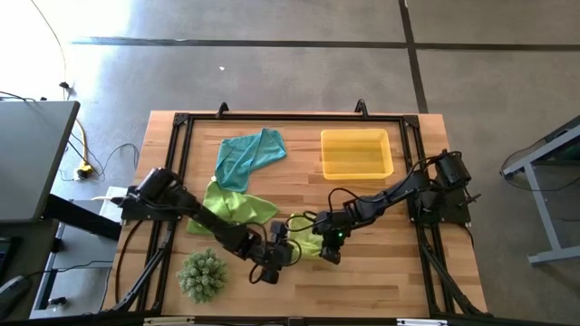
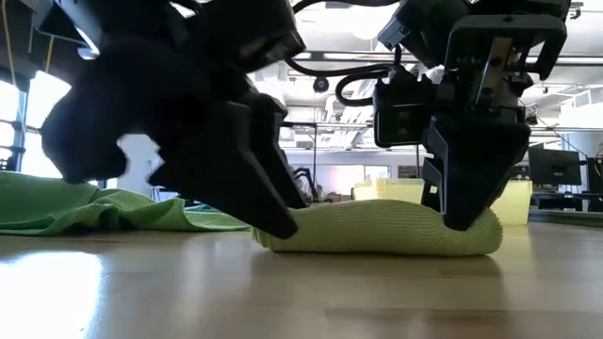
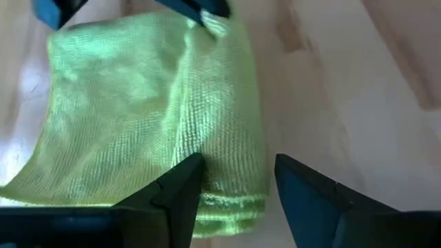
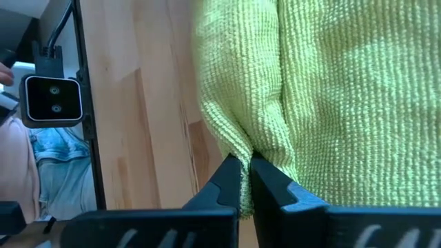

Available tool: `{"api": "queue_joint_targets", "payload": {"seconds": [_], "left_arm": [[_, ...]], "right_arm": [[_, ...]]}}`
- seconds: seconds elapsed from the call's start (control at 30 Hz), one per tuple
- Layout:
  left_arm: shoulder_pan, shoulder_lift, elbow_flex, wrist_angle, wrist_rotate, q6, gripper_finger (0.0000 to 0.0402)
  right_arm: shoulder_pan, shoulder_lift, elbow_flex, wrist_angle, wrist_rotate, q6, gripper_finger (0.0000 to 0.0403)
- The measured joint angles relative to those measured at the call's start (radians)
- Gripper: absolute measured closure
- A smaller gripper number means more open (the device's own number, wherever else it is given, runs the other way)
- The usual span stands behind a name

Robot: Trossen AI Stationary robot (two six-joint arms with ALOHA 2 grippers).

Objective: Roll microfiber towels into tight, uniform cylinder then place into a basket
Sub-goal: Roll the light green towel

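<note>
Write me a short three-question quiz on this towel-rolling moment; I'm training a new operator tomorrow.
1. True or false: the basket already holds a rolled towel.
2. Which gripper is shut on the folded lime-green towel? A) left gripper B) right gripper C) neither
3. Fill in: the teal towel lies loose on the table beside the ____.

Key
1. False; the basket is empty.
2. B; its fingers pinch a fold, while the left gripper is open at the towel's edge.
3. Basket; the other lime-green towel lies nearer the left arm.
</note>
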Motion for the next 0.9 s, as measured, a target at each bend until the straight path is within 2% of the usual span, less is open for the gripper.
{"api": "queue_joint_targets", "payload": {"seconds": [0.17, 0.3, 0.43, 0.53, 0.7, 0.8, 0.9], "left_arm": [[0.025, 0.03, 0.002, -0.002, 0.014, -0.117, 0.0243], [0.039, 0.04, 0.005, -0.01, 0.065, -0.22, 0.0274], [0.043, 0.04, 0.005, -0.018, 0.187, -0.323, 0.0324], [0.041, 0.04, 0.006, -0.012, 0.317, -0.419, 0.036], [0.048, 0.04, 0.005, -0.012, 0.432, -0.555, 0.039], [0.059, 0.041, 0.005, -0.012, 0.469, -0.602, 0.0387], [0.073, 0.041, 0.005, -0.013, 0.475, -0.635, 0.038]], "right_arm": [[0.0, -0.001, 0.0, 0.01, 0.0, 0.0, 0.0402], [0.001, -0.001, 0.0, 0.013, 0.003, -0.007, 0.0388], [0.001, -0.001, 0.0, 0.013, -0.011, -0.05, 0.0357], [-0.005, -0.012, 0.002, 0.014, -0.07, -0.084, 0.0336], [-0.011, -0.076, 0.002, -0.031, -0.127, -0.191, 0.0322], [0.012, -0.128, 0.002, -0.062, -0.088, -0.313, 0.0321], [0.08, -0.172, 0.002, -0.062, 0.045, -0.471, 0.0321]]}}
